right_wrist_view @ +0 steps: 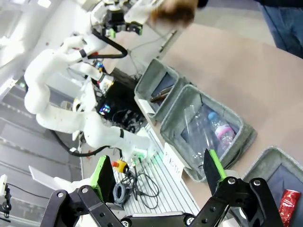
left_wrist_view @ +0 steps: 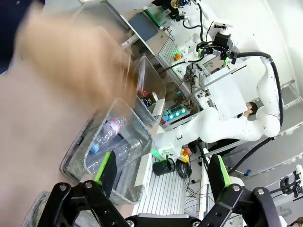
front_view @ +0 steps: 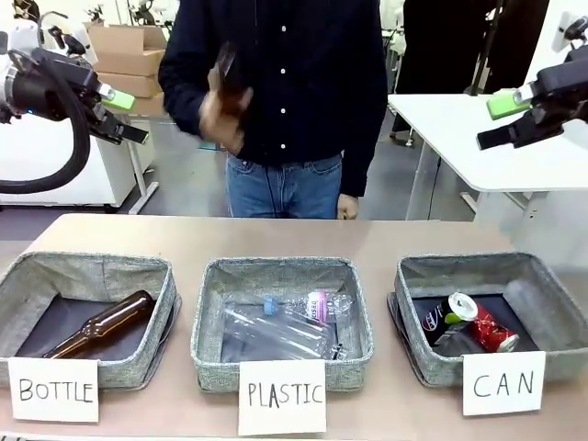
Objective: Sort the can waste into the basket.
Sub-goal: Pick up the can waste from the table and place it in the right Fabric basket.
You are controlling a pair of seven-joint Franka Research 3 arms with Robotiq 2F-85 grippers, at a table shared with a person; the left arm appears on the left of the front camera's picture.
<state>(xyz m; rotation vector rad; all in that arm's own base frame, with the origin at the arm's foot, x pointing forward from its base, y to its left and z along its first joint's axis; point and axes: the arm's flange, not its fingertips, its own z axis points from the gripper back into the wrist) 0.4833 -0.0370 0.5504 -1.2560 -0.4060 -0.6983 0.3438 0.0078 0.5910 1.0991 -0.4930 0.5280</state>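
The red dented can (front_view: 491, 333) and the black can (front_view: 444, 317) lie side by side on the dark floor of the grey basket (front_view: 551, 303) with the "CAN" sign (front_view: 503, 383) at the front right. In the right wrist view the red can (right_wrist_view: 288, 204) shows at the lower right inside that basket (right_wrist_view: 270, 163). My left gripper (front_view: 124, 115) hangs high at the far left, open and holding nothing. My right gripper (front_view: 501, 119) hangs high at the far right, also open. Both wrist views show the fingers spread: left gripper (left_wrist_view: 163, 172), right gripper (right_wrist_view: 158, 175).
A person stands at the far side, a blurred hand (front_view: 220, 106) holding a brown bottle (front_view: 226, 73) at chest height. The "BOTTLE" basket (front_view: 165, 276) holds a brown bottle (front_view: 106, 323). The "PLASTIC" basket (front_view: 207, 312) holds clear bottles (front_view: 289, 323). A white table (front_view: 459, 138) stands behind on the right.
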